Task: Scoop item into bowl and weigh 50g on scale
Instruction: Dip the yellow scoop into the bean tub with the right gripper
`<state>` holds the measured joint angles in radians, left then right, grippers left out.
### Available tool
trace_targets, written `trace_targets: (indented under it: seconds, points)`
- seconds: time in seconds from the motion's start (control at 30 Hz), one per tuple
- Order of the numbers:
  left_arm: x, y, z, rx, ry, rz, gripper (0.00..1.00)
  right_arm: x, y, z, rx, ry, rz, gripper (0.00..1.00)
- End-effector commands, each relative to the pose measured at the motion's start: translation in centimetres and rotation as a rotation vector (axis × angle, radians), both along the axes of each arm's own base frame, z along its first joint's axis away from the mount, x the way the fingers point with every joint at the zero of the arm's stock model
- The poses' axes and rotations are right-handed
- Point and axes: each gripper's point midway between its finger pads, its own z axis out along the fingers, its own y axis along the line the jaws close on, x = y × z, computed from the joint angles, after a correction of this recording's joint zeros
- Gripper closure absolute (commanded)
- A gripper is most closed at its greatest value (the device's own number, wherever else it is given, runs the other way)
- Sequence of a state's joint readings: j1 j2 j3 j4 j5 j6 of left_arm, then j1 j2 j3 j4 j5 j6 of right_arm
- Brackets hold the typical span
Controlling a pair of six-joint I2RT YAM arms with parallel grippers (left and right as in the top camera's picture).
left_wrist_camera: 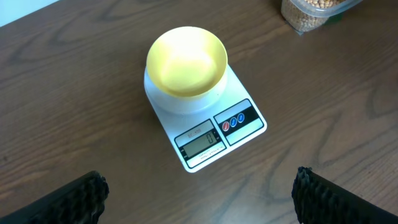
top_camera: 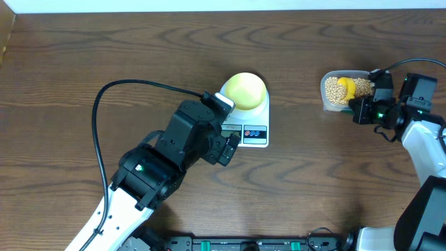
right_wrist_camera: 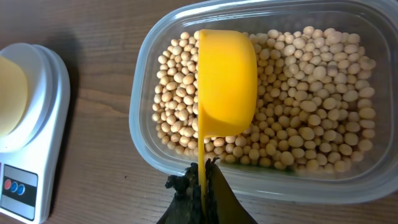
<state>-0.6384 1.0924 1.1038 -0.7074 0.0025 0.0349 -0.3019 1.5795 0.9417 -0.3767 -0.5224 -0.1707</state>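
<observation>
An empty pale-yellow bowl (left_wrist_camera: pixel 186 61) (top_camera: pixel 244 90) sits on the white scale (left_wrist_camera: pixel 208 134) (top_camera: pixel 254 132) at mid-table. My left gripper (left_wrist_camera: pixel 200 193) (top_camera: pixel 228 150) hovers just in front of the scale, jaws wide open and holding nothing. At the far right a clear tub (right_wrist_camera: pixel 261 93) (top_camera: pixel 334 90) holds the tan beans (right_wrist_camera: pixel 311 118). The handle of a bright yellow scoop (right_wrist_camera: pixel 225 81) (top_camera: pixel 345 86) is pinched in my shut right gripper (right_wrist_camera: pixel 202 180) (top_camera: pixel 366 108). The scoop's cup lies turned on its side over the beans.
The brown wooden table (top_camera: pixel 104 56) stretches to the left and back. The scale's edge (right_wrist_camera: pixel 37 118) shows at the left of the right wrist view. A black cable (top_camera: pixel 111 90) loops over the left arm.
</observation>
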Motion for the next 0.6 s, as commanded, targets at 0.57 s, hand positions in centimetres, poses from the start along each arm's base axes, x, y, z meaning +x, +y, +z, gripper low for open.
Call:
trace_targets:
  seconds: [0.57]
  points:
    - [-0.1, -0.1, -0.2, 0.008, 0.006, -0.017, 0.03, 0.0, -0.9, 1.6, 0.158, -0.048, -0.01, 0.99]
